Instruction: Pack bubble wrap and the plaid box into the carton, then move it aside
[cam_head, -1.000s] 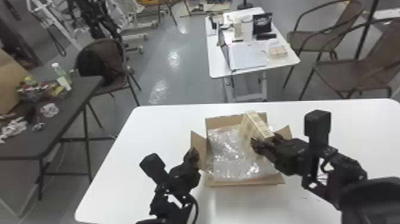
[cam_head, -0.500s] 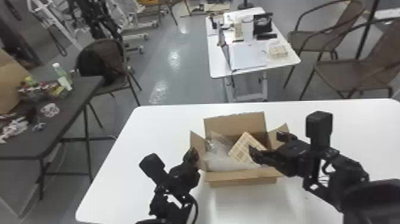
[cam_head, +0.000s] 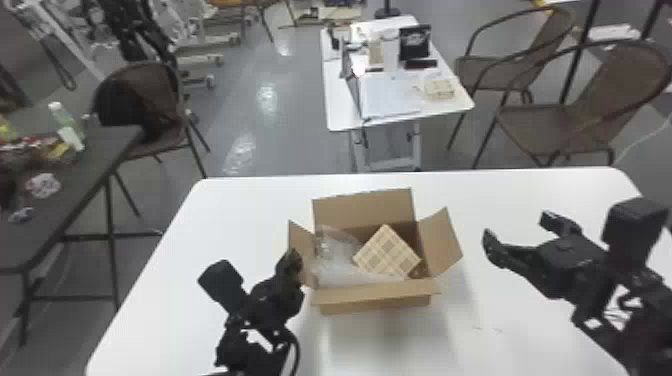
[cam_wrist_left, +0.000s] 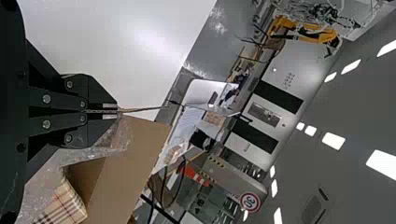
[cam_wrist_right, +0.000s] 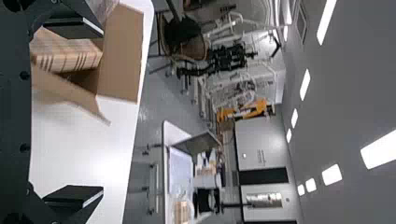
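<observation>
Carton (cam_head: 375, 304) upright on white table (cam_head: 505, 305), top flaps open. Plaid box (cam_head: 389, 252) inside, tilted, beside bubble wrap (cam_head: 334, 262) — wrap lies toward carton's left side. Left gripper (cam_head: 296, 261) at left flap (cam_head: 301, 237), fingers together, clamped on flap edge. Right gripper (cam_head: 517, 229) apart from carton, off its right side — fingers spread, nothing between them.
</observation>
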